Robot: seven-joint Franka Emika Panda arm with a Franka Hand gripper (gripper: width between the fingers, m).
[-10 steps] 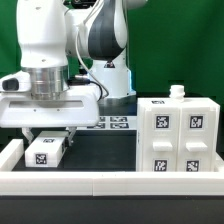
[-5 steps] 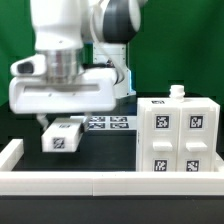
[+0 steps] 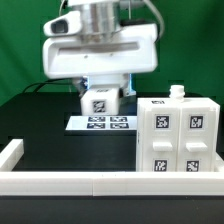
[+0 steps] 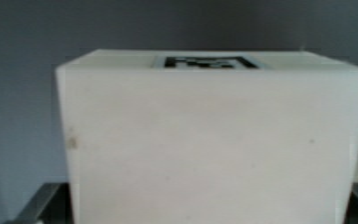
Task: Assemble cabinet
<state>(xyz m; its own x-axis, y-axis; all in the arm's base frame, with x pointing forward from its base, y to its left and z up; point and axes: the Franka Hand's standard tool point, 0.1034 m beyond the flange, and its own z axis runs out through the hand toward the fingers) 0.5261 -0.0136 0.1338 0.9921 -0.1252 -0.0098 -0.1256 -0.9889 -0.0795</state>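
Observation:
My gripper (image 3: 100,98) is shut on a small white drawer block (image 3: 100,103) with a black-and-white tag on its front, and holds it in the air above the marker board (image 3: 101,124). In the wrist view the block (image 4: 211,140) fills most of the picture, with a tag on its far face and dark fingers (image 4: 48,205) at both its sides. The large white cabinet body (image 3: 180,138), with several tags on its front and a small knob on top, stands at the exterior view's right, apart from the held block.
Long low white border rails (image 3: 110,185) run along the front and the exterior view's left of the dark table. A green backdrop stands behind. The arm's white body (image 3: 100,50) hangs over the table's middle.
My gripper has lifted the drawer block from the table at the exterior view's left and carried it up and to the right, to above the marker board.

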